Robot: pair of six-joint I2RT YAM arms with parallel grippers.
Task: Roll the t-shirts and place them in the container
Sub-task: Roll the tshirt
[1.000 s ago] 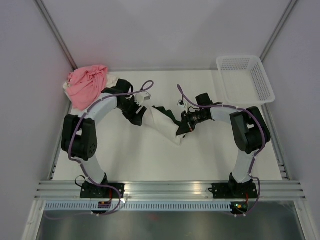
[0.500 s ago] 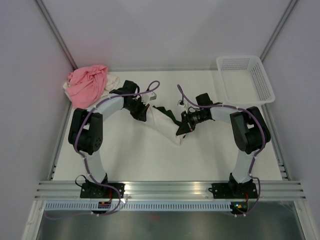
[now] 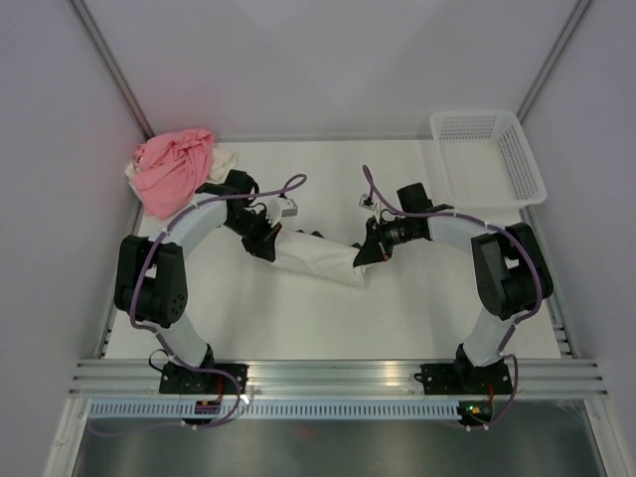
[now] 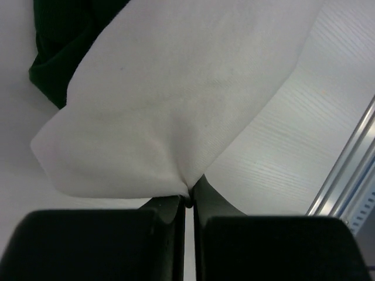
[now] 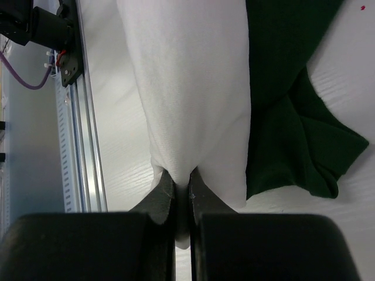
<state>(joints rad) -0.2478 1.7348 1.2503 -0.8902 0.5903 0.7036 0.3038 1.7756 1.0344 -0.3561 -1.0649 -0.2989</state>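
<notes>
A: Where do we look from up top?
B: From high behind our arm bases, down over the whole tabletop.
A: And our wrist cameras?
B: Very near, peering along the left claw and the right claw.
A: What do we share?
B: The cream t-shirt, in all three views; the dark green t-shirt, in both wrist views.

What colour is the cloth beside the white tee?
Dark green t-shirt, clearest in right wrist view.

Reaching inward with both arms, elbows bowed outward. Clamping tight with the left gripper on a fold of tee at its tips; pinching likewise with the right gripper, jaws nearly touching.
</notes>
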